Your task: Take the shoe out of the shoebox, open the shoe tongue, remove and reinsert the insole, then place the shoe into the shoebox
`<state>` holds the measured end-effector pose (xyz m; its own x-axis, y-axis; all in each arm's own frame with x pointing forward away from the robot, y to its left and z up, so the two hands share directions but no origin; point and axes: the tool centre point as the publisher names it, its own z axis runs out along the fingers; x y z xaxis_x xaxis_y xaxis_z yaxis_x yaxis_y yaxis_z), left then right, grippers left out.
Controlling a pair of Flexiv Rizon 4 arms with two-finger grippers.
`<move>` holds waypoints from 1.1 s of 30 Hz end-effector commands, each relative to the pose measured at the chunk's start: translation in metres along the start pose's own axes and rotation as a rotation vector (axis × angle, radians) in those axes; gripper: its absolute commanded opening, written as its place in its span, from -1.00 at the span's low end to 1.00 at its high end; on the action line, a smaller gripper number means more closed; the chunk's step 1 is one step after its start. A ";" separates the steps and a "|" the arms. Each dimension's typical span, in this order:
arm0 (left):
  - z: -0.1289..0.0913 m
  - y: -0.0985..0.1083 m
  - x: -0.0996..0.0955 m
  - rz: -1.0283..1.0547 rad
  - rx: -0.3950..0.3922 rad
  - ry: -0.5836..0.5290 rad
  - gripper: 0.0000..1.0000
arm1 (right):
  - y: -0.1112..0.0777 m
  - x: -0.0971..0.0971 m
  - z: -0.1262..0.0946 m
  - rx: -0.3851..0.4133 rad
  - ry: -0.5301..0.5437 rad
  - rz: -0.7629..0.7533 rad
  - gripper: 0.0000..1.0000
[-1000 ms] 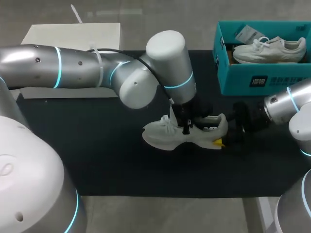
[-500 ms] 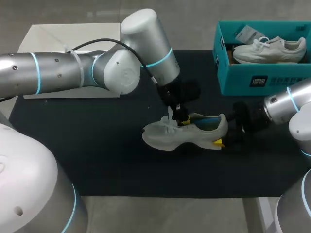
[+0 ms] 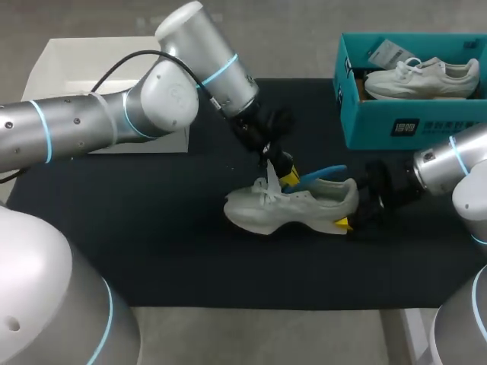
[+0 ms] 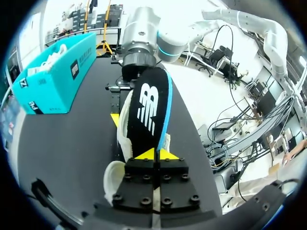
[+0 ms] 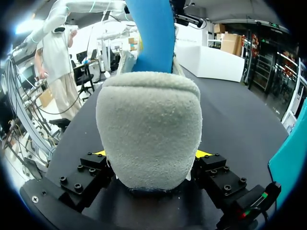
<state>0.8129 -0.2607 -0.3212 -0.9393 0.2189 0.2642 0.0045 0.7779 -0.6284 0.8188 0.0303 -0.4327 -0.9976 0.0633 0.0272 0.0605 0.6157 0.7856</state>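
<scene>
The blue foam insole (image 4: 149,112) is pinched at its left end by the left gripper (image 4: 154,154), and its long axis is pointed to the right, above the pale grey knitted shoe (image 3: 293,209), whose heel is clamped from the right side by the right gripper (image 3: 346,219).

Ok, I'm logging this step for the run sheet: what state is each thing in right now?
shoe, upright on its sole, heel gripped.
insole, partly lifted out of the shoe.
shoebox, open, second shoe inside.
left end effector, shut on insole.
right end effector, shut on shoe.
</scene>
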 end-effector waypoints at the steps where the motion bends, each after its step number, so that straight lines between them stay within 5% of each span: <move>1: 0.003 -0.012 -0.001 0.019 0.056 0.027 -1.00 | -0.003 0.002 0.005 0.003 -0.002 0.000 -1.00; 18: -0.015 -0.075 0.014 0.129 0.223 0.126 -1.00 | -0.003 0.002 0.005 0.003 -0.002 0.000 -1.00; 33: -0.090 -0.157 0.060 0.347 0.473 0.149 -1.00 | -0.003 0.002 0.005 0.003 -0.002 0.000 -1.00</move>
<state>0.7946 -0.3262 -0.1483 -0.8468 0.5258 0.0808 0.1102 0.3221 -0.9403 0.8184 0.0312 -0.4331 -0.9977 0.0627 0.0269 0.0599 0.6153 0.7860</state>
